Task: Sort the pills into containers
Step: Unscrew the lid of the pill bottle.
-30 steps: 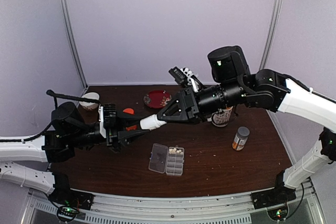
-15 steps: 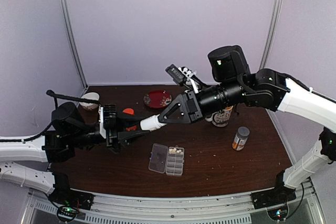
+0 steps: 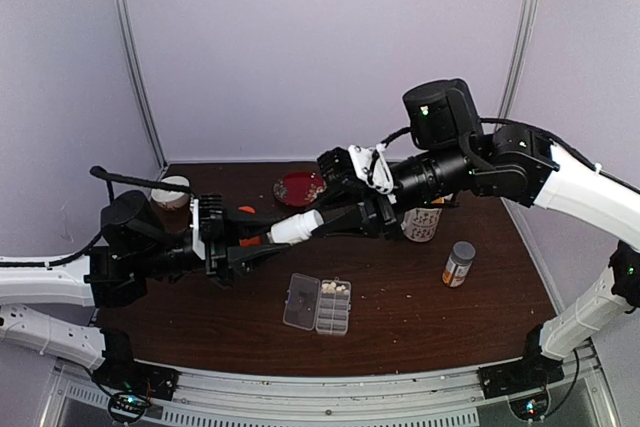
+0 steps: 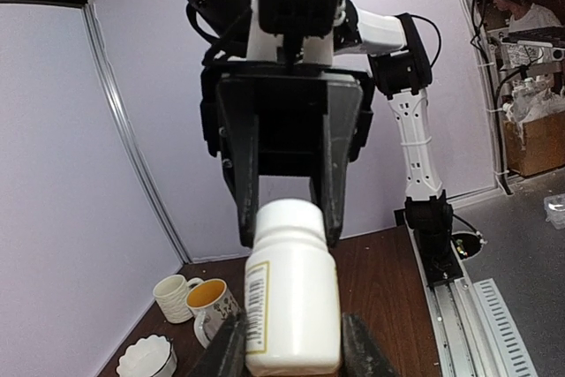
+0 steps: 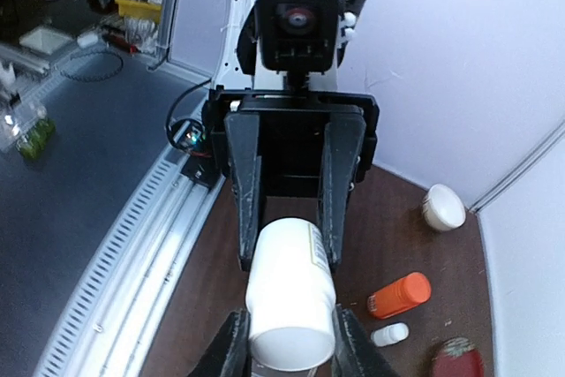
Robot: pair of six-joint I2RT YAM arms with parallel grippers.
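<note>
Both grippers are clamped on one white bottle (image 3: 293, 229), held up over the worktop's middle: left gripper (image 4: 296, 350) on its body, right gripper (image 5: 290, 346) on the other end. The clear pill box (image 3: 318, 304) sits lid-open by the near edge, with whitish pills (image 3: 335, 291) showing in its far cells (image 3: 334, 295).

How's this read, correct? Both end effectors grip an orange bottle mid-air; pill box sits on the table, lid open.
Wrong colour: the bottle gripped by the left end effector and right end effector is white, as the left wrist view shows. The pill box does sit on the table, lid open.
</note>
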